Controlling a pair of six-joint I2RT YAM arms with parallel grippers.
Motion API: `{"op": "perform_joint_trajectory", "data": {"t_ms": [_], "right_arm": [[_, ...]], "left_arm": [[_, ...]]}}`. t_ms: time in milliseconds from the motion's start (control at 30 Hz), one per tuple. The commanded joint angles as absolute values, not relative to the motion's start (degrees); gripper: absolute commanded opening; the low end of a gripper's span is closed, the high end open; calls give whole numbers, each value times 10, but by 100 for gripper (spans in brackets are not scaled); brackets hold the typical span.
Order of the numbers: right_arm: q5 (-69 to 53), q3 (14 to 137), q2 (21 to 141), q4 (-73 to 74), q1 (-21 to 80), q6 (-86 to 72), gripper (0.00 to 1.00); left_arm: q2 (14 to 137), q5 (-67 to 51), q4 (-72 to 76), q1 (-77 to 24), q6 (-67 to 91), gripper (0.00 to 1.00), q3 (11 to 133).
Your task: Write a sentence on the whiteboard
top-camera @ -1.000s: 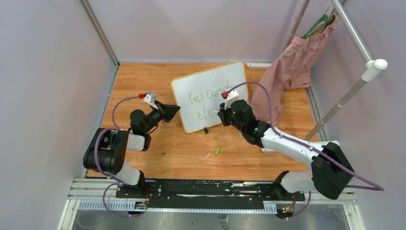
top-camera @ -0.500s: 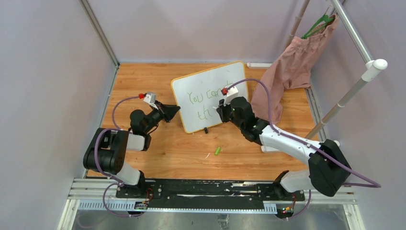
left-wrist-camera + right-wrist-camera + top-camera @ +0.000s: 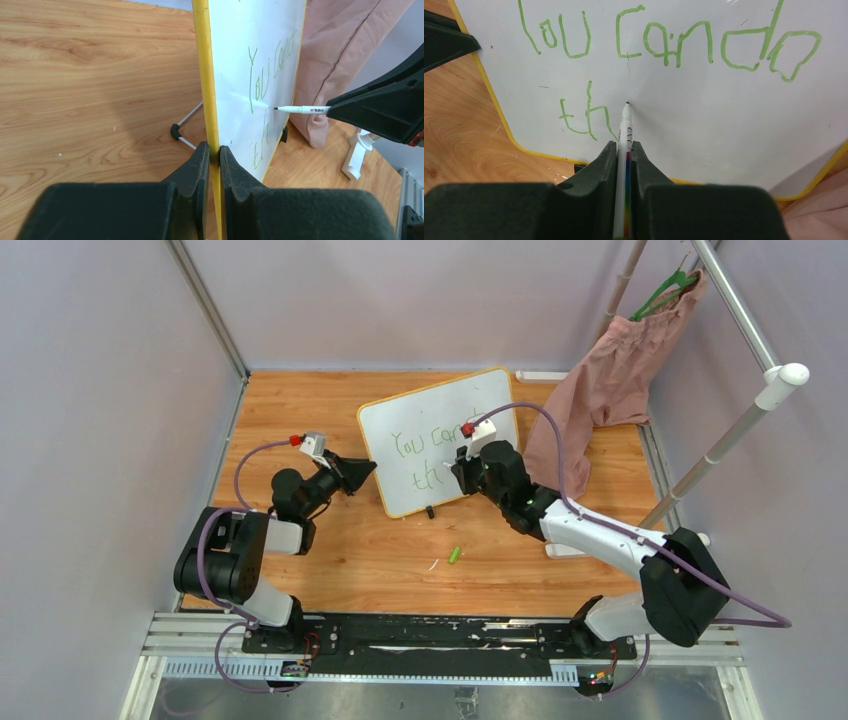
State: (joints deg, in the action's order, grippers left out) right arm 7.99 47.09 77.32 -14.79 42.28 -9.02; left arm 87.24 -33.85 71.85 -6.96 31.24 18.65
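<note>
As left fingers (image 3: 199, 167) pinch the whiteboard (image 3: 235, 60), right fingers (image 3: 604, 165) hold marker (image 3: 626, 125).

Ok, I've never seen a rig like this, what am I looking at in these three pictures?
It is two robot arms bolted to a wooden table. One picture looks down from above; the other two come from cameras on each wrist. The left arm has its jaws shut on the yellow edge of a small whiteboard. The right arm pinches a marker, tip by the board, where green writing reads "You can do" and "th". A small green piece, perhaps the cap, lies on the table; pink cloth hangs behind.
</note>
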Motion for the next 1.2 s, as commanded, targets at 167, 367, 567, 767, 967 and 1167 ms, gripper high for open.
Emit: {"op": "perform_joint_trajectory", "data": {"t_ms": [167,367,567,767,967,1167], "right_arm": [[79,476,784,-159,409,-98,0],[78,475,784,-155,408,-98,0],[78,466,776,-153,408,-99,0],[78,464,760,-149,408,-99,0],[75,466,754,-145,408,-98,0],[72,459,747,-147,408,-101,0]], "left_arm": [[875,-340,688,-81,287,0,191],[875,-339,688,-81,287,0,191],[875,-339,688,-81,287,0,192],[875,-339,688,-81,287,0,191],[875,-340,687,-81,287,0,191],[875,-340,687,-81,286,0,192]]}}
